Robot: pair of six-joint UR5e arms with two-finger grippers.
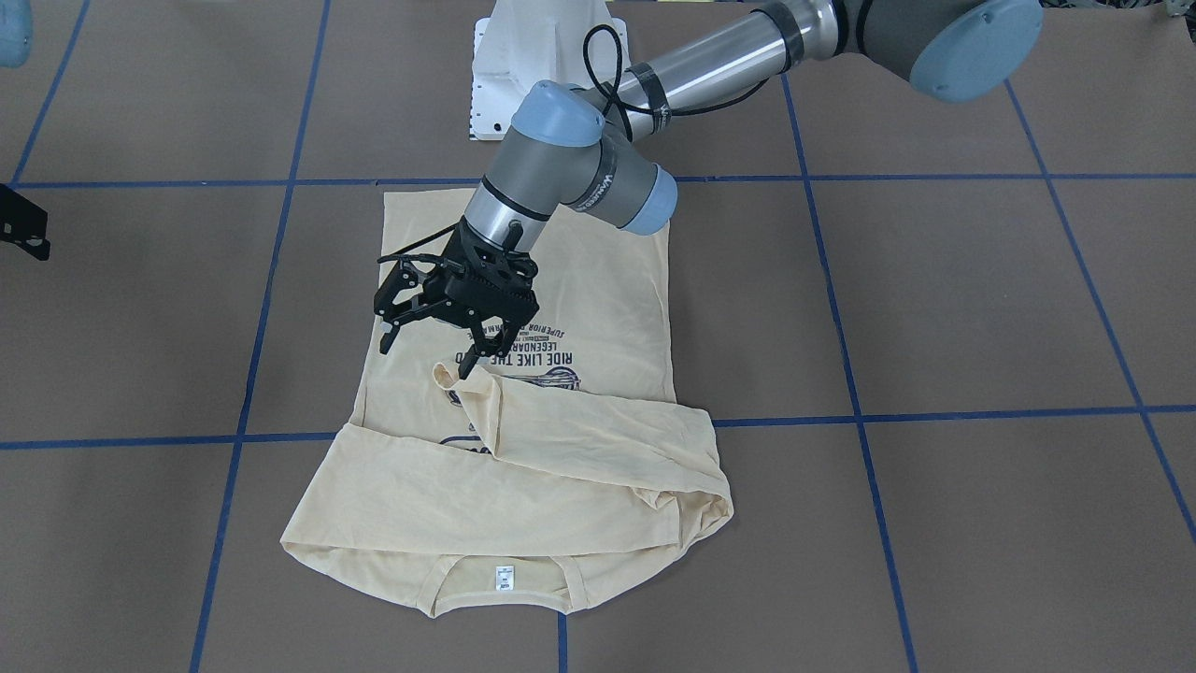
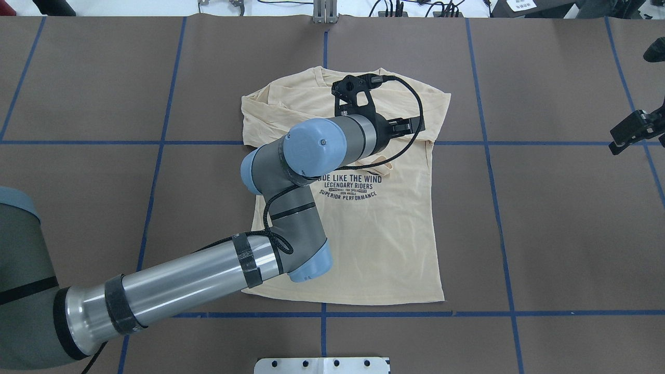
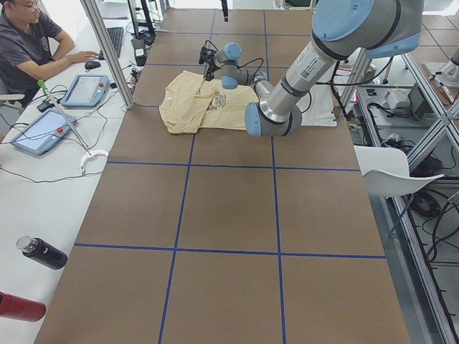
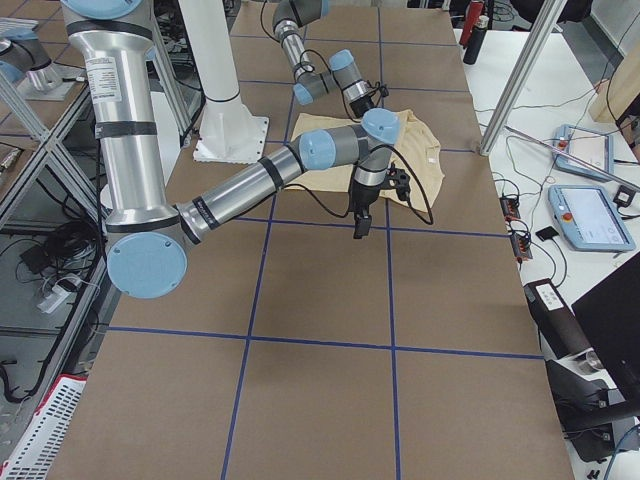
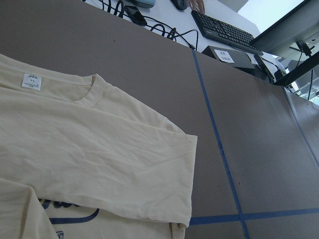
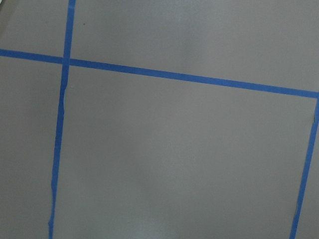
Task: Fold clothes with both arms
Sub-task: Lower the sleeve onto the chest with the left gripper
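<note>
Okay, left grey-and-silver jointed arm (image 2: 182, 283) reaches over the brown paper-covered table (image 2: 104, 104). Its black left gripper (image 1: 427, 355) hovers with fingers spread, pinching nothing. Directly under it lies the pale cream-yellow long-sleeved knit shirt (image 2: 374, 244), print up, with one sleeve (image 1: 598, 421) folded across the chest and its cuff (image 1: 448, 376) just beside one fingertip (image 1: 465, 367). Well off to the right, clear of the shirt, the black right gripper (image 2: 633, 131) hangs over table; its jaws are open.
</note>
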